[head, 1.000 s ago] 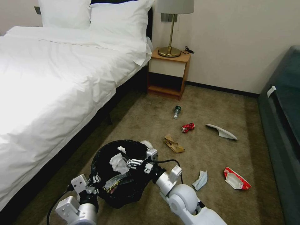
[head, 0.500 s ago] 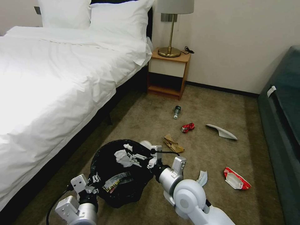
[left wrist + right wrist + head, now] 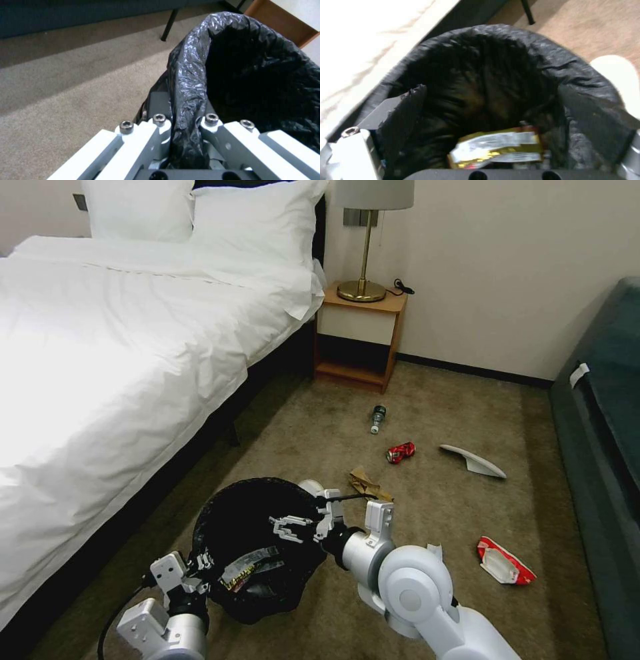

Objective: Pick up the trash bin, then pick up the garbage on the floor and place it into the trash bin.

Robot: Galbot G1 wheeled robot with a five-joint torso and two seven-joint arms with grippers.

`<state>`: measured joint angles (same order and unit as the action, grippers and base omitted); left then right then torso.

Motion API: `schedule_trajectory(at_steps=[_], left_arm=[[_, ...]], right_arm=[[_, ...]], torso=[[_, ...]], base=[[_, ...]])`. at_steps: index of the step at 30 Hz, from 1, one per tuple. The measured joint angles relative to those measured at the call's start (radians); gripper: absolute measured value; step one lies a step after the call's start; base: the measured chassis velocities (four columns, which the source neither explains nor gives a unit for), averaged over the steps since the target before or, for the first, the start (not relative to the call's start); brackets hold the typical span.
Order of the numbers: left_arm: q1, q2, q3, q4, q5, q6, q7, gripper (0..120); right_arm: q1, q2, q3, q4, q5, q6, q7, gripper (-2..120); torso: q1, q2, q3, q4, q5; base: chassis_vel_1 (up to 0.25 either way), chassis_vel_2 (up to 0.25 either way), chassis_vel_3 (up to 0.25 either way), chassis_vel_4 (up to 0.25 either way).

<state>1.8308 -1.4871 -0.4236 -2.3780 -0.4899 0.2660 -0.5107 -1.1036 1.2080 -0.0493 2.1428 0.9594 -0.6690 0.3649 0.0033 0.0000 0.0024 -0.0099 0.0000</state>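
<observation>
A: Left claw point(image 3: 186, 130) status?
B: Clamped on the bag-covered rim of the trash bin point(image 3: 253, 540), one finger inside the liner, one outside. Bin is held off the carpet point(image 3: 320, 433) beside the bed point(image 3: 120, 367).

A: Right claw point(image 3: 291, 527)?
B: Over the bin's mouth, fingers spread, nothing between them. The right wrist view looks straight into the black liner; a gold and silver snack wrapper point(image 3: 496, 150) lies near the bottom.

A: Litter on the floor?
B: Green bottle point(image 3: 378, 418) near the nightstand point(image 3: 360, 333). Red can point(image 3: 401, 452) just beyond it toward the sofa point(image 3: 600, 447). Brown paper bag point(image 3: 368, 485) just past the bin. White slipper point(image 3: 475, 461) right of the can. Red and white wrapper point(image 3: 505, 562) nearer the sofa. A pale scrap partly behind the right arm; cannot tell what it is.
</observation>
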Motion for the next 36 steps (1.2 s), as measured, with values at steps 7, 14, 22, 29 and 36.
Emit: schedule_trajectory(at_steps=[7, 14, 22, 29, 36], left_arm=[[-0.001, -0.002, 0.001, 0.002, 0.003, -0.001, 0.001, 4], [-0.003, -0.004, 0.000, 0.004, 0.004, -0.003, 0.001, 4], [-0.003, -0.011, -0.036, -0.012, 0.000, -0.022, -0.019, 4], [-0.012, -0.022, -0.120, -0.042, -0.044, -0.037, -0.037, 4], [-0.012, -0.028, -0.186, -0.072, -0.068, -0.047, -0.052, 4]], right_arm=[[0.014, -0.049, 0.006, -0.002, -0.070, -0.027, -0.042, 100], [0.010, -0.049, 0.021, -0.007, -0.194, 0.069, -0.118, 100], [-0.020, 0.005, 0.098, -0.045, -0.453, 0.459, -0.313, 100], [-0.089, 0.069, 0.235, -0.068, -0.776, 0.751, -0.332, 100], [-0.178, 0.082, 0.326, -0.069, -0.888, 0.864, -0.224, 100]], torso=[[0.000, 0.000, 0.000, 0.0000, 0.0000], [0.000, 0.000, 0.000, -0.0001, 0.0000], [0.000, 0.000, 0.000, 0.0000, -0.0001], [0.000, 0.000, 0.000, 0.0001, -0.0001], [0.000, 0.000, 0.000, -0.0001, -0.0001]], base=[[0.000, 0.000, 0.000, 0.000], [0.000, 0.000, 0.000, 0.000], [0.000, 0.000, 0.000, 0.000], [0.000, 0.000, 0.000, 0.000], [0.000, 0.000, 0.000, 0.000]])
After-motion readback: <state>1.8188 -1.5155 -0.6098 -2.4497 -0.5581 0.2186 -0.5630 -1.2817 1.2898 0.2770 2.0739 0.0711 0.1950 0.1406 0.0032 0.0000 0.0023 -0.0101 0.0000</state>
